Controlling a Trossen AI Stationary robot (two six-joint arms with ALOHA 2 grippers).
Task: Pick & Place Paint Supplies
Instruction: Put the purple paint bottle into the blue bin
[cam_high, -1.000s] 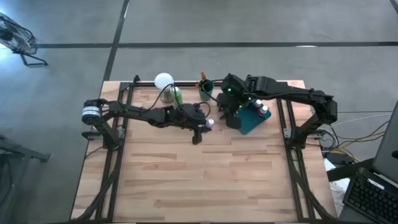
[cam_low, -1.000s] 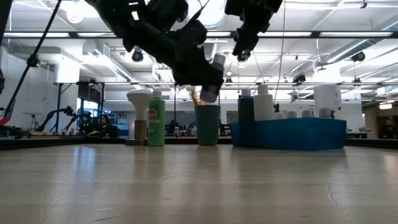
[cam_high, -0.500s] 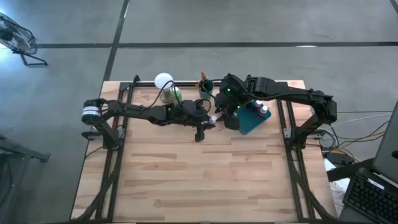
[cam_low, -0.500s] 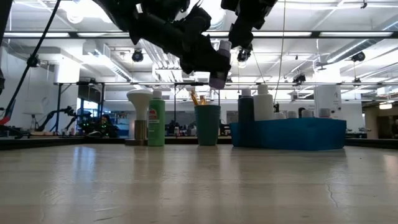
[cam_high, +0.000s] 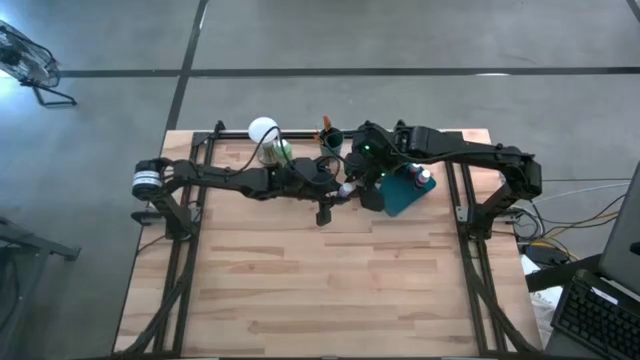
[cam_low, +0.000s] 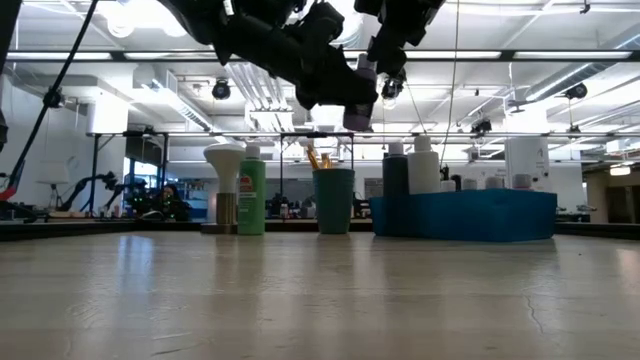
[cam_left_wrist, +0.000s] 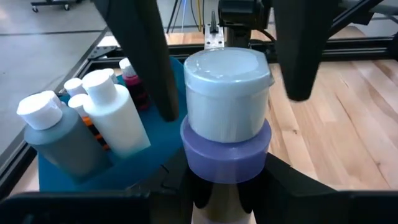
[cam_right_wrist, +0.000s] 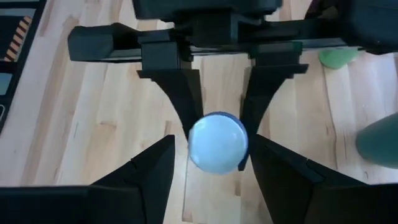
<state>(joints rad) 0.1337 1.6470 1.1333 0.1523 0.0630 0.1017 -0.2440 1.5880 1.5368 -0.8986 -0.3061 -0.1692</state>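
Gripping a purple, white-capped paint bottle (cam_left_wrist: 227, 127) between its fingers, the left gripper (cam_high: 340, 190) holds it high above the wooden table (cam_high: 300, 290), and the right gripper (cam_high: 362, 180), jaws spread either side of the cap without touching, hangs over it. The left wrist view shows grey, white and red bottles (cam_left_wrist: 93, 121) standing in the teal tray (cam_low: 465, 215) at the bottle's ten o'clock. Level across the table, a green bottle (cam_low: 251, 197) and teal cup (cam_low: 333, 200) stand before a bright workshop.

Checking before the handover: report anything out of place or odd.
Nothing stands out. The left tool holds a purple white-capped bottle in the air; the bottles in the teal tray stand upright, with no spills showing.
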